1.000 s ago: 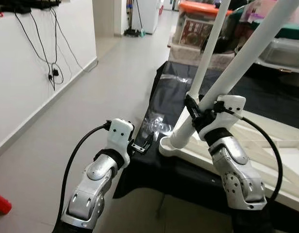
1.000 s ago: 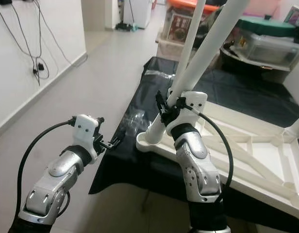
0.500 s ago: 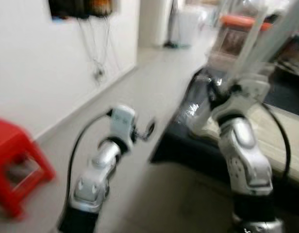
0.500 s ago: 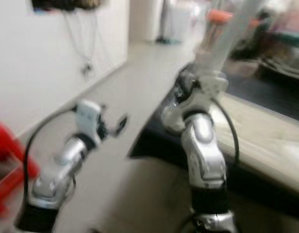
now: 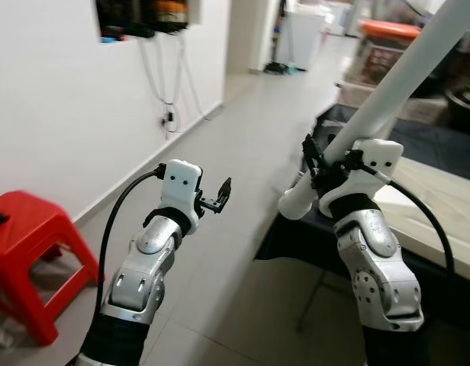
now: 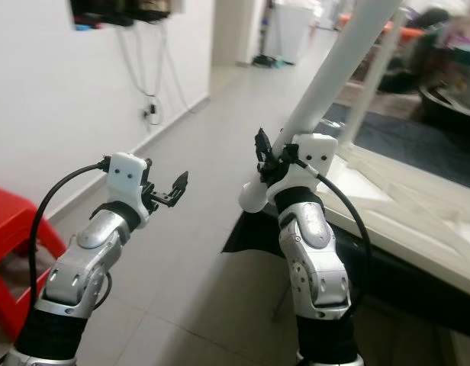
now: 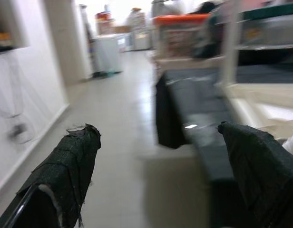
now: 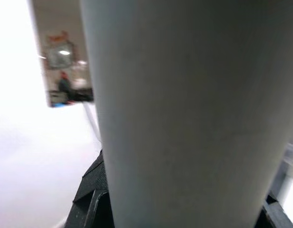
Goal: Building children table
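My right gripper point(image 5: 319, 162) is shut on a long white table leg point(image 5: 403, 72), a little above its rounded lower end. That end hangs in the air over the floor, just off the table's near corner. The leg slants up and to the right. In the right wrist view the leg point(image 8: 184, 109) is gripped between the black fingers point(image 8: 92, 194). The white tabletop point(image 5: 441, 202) lies upside down on a black sheet point(image 5: 429, 141) to my right. My left gripper point(image 5: 220, 195) is open and empty, held out over the floor; its fingers point(image 7: 65, 175) stand wide apart.
A red plastic stool point(image 5: 29, 244) stands against the white wall on my left. Cables point(image 5: 170, 76) hang down that wall. A second white leg point(image 6: 363, 84) stands upright on the tabletop. Storage boxes point(image 5: 387, 38) sit at the back right; a grey tiled corridor runs ahead.
The camera has swung left, bringing the red stool into view. The leg's lower end, which sat at the tabletop's corner, now hangs free beside the table, still in my right gripper.
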### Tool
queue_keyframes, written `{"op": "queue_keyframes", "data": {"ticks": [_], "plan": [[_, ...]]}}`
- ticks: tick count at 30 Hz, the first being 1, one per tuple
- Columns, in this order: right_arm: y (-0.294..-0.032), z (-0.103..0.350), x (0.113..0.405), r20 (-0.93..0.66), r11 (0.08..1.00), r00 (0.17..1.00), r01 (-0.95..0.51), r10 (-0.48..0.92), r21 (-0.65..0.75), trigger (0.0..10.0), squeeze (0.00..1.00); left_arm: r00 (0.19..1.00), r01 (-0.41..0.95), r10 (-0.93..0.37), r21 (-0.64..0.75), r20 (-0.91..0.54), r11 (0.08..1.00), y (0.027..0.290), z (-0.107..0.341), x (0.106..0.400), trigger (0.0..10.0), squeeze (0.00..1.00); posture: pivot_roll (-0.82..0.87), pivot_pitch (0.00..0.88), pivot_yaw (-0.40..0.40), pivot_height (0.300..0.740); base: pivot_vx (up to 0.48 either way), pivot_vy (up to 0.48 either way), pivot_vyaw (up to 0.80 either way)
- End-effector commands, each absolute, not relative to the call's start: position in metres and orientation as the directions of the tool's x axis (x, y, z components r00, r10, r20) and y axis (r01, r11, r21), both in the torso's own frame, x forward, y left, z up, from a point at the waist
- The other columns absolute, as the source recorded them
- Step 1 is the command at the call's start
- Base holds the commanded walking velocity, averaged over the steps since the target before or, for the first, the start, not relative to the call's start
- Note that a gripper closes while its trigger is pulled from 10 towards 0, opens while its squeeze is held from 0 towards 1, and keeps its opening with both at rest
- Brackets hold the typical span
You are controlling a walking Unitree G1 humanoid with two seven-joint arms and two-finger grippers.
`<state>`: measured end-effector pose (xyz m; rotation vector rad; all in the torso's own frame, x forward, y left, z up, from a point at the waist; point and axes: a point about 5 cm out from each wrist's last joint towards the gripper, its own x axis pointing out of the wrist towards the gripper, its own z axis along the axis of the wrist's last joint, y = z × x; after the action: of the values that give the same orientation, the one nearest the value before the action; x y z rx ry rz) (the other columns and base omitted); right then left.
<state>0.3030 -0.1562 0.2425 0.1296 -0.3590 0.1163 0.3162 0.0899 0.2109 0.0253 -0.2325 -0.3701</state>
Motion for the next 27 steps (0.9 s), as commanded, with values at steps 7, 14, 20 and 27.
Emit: {"op": "queue_keyframes", "data": {"ticks": [7, 14, 20, 27], "plan": [[-0.155, 0.24, 0.3, 0.375, 0.991, 0.923, -0.114, 0.08, 0.069, 10.0, 0.0, 0.911, 0.339, -0.344, 0.064, 0.226, 0.939, 0.087, 0.21, 0.32, 10.0, 0.0, 0.09, 0.0, -0.086, 0.74, 0.0, 0.0, -0.79], [-0.157, 0.25, 0.3, 0.425, 0.996, 0.903, -0.083, 0.055, 0.046, 10.0, 0.0, 0.913, 0.318, -0.325, 0.068, 0.247, 0.946, 0.09, 0.215, 0.323, 10.0, 0.0, 0.09, 0.0, -0.089, 0.74, 0.0, 0.0, -0.45], [-0.157, 0.252, 0.301, 0.437, 0.996, 0.898, -0.072, 0.042, 0.051, 10.0, 0.0, 0.917, 0.306, -0.316, 0.079, 0.245, 0.949, 0.093, 0.214, 0.326, 10.0, 0.0, 0.09, 0.0, -0.085, 0.74, 0.094, 0.0, 0.0], [-0.158, 0.249, 0.301, 0.431, 0.996, 0.901, -0.071, 0.039, 0.06, 10.0, 0.0, 0.914, 0.314, -0.328, 0.094, 0.239, 0.945, 0.091, 0.212, 0.325, 10.0, 0.0, 0.09, 0.0, -0.085, 0.74, 0.311, 0.0, 0.0]]}}
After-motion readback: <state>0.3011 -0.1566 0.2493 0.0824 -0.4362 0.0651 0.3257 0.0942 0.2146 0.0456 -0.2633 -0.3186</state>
